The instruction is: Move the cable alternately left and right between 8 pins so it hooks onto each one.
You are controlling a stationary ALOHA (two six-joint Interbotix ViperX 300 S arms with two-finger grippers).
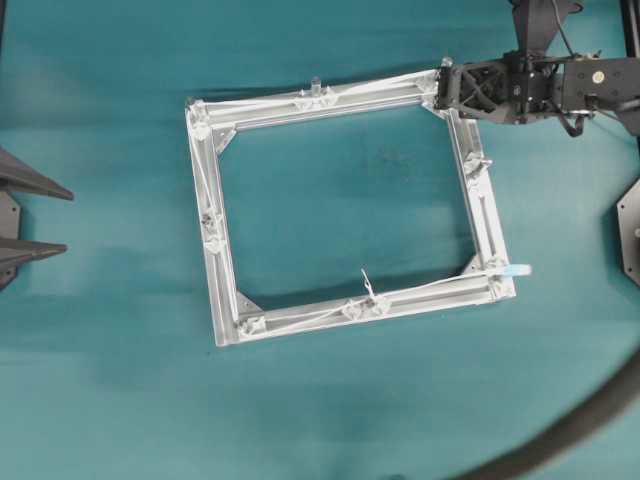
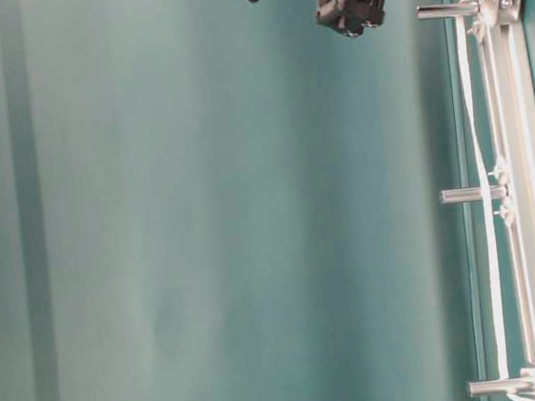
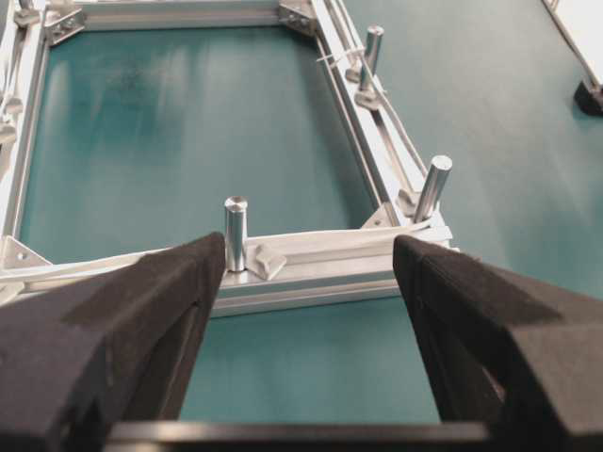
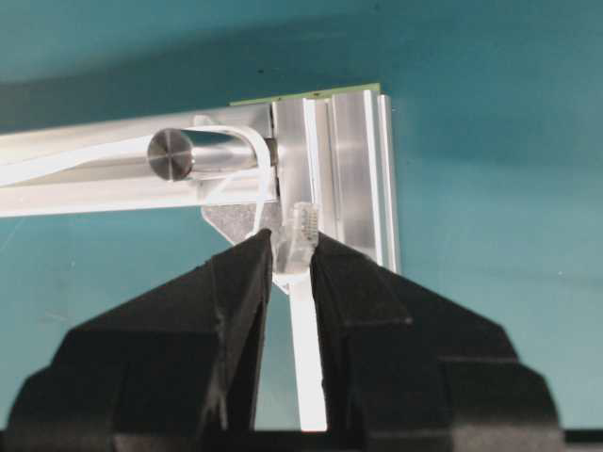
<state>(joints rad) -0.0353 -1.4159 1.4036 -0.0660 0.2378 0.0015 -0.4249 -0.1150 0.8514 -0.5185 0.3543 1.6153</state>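
Gripper on our right is pinching the clear plug of the cable at the frame's upper right corner in the overhead view, beside a pin the cord is already looping. We are judging the weaving nearly finished: the cord is running along three sides, plug pointing at the corner, its length between the pads. Our left gripper is standing wide, empty.

Right gripper clamped on cable plug, arm stretched low over table. Left gripper spread wide.
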